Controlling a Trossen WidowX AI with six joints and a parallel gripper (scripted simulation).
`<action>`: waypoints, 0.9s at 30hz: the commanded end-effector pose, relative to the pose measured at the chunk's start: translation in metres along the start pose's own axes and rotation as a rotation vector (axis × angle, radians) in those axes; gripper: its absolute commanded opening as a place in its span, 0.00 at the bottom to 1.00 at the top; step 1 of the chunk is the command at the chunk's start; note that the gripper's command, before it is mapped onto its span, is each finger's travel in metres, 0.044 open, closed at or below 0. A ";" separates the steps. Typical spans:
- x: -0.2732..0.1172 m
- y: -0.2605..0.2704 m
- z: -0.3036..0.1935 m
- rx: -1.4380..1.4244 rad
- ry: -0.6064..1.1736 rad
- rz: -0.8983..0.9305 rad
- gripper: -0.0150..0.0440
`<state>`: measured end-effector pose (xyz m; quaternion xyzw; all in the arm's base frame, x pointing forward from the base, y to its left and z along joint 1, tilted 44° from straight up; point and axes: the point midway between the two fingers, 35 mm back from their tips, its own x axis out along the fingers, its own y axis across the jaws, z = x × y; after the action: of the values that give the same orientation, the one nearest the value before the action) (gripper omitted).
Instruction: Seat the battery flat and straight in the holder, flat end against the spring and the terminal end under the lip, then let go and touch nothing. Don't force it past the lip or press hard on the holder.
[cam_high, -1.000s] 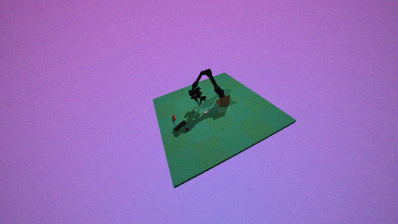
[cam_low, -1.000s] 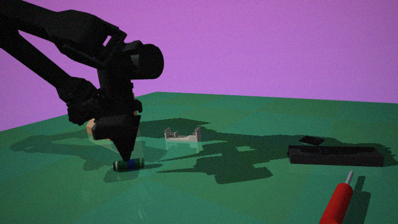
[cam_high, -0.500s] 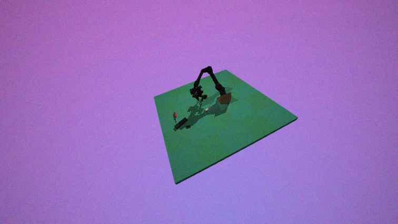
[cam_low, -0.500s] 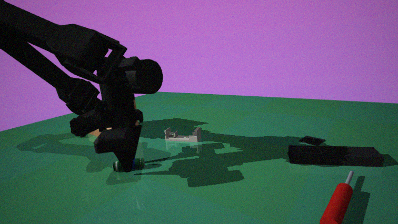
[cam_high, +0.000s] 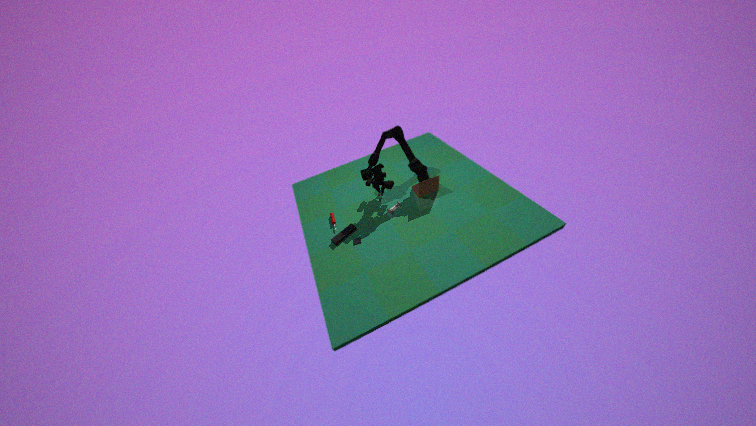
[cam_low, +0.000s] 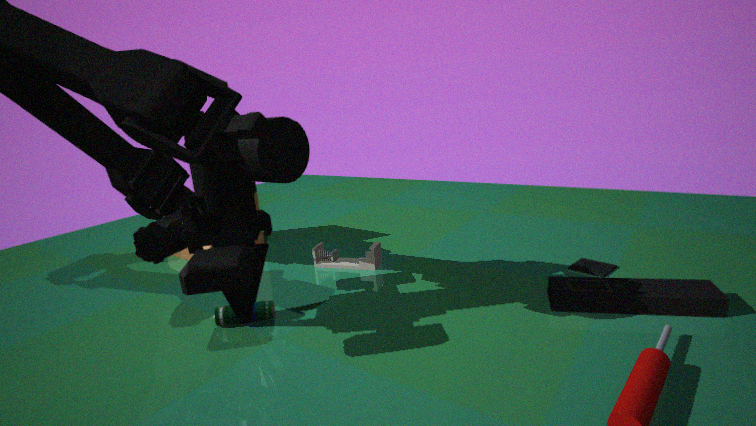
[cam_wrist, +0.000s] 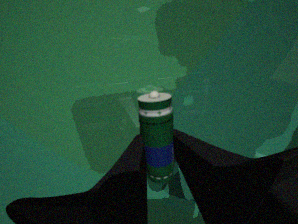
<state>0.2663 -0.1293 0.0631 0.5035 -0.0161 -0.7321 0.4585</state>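
The green battery (cam_low: 264, 310) (cam_wrist: 158, 131) with a blue band lies on its side on the green checkered surface. Its terminal end points to the top of the wrist view. My gripper (cam_high: 380, 195) (cam_low: 246, 317) (cam_wrist: 156, 137) is shut on the battery, one finger against each side around its middle and lower part. In the top view the battery is too small to make out. The pale grey holder (cam_high: 394, 207) (cam_low: 346, 263) stands empty, apart from the gripper, with its coil spring at the left end in the exterior view. The holder is not visible in the wrist view.
A long black block (cam_high: 343, 233) (cam_low: 640, 297) lies beyond the holder, with a small dark flat piece (cam_high: 357, 241) (cam_low: 593, 266) beside it. A red-handled screwdriver (cam_high: 332, 218) (cam_low: 640, 383) lies near the block. An orange-brown block (cam_high: 426, 187) stands by the arm's base.
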 end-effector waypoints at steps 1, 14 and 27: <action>-0.004 0.000 0.000 -0.006 -0.005 0.001 0.36; -0.052 -0.008 -0.014 -0.228 0.005 -0.005 0.36; -0.062 -0.043 -0.060 -1.051 0.029 -0.006 0.36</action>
<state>0.2853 -0.0440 0.0643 0.2603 0.3115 -0.6595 0.6326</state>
